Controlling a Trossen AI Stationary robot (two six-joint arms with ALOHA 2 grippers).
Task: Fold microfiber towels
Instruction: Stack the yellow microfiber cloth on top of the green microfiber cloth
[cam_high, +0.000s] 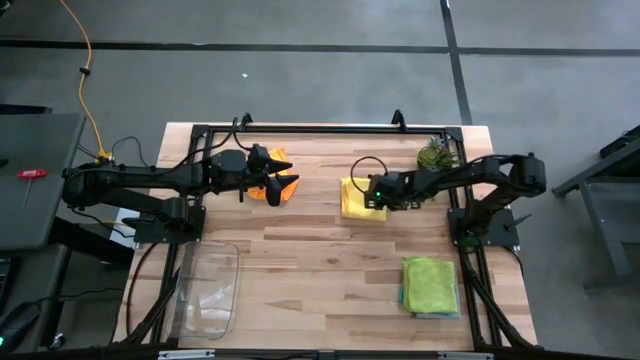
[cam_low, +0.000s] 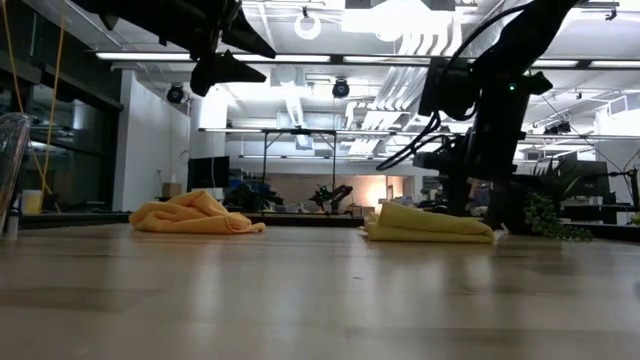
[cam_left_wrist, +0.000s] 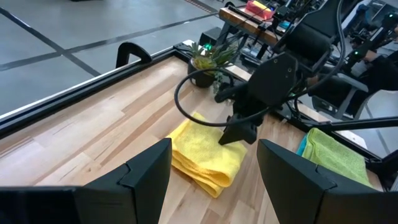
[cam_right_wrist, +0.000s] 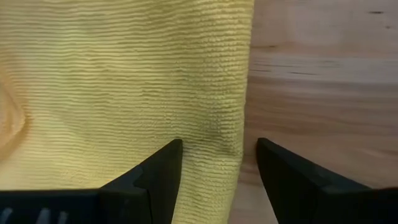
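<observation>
Left gripper (cam_high: 283, 172) is hovering partly open and empty above the crumpled orange towel (cam_high: 272, 187) lying at the table's (cam_high: 320, 260) far left. Right gripper (cam_high: 374, 192) is pressing down on the folded yellow towel (cam_high: 355, 200) at far centre, its spread jaws straddling the towel's right edge; that towel is about square. The lime green towel (cam_high: 431, 284) is lying folded at near right.
</observation>
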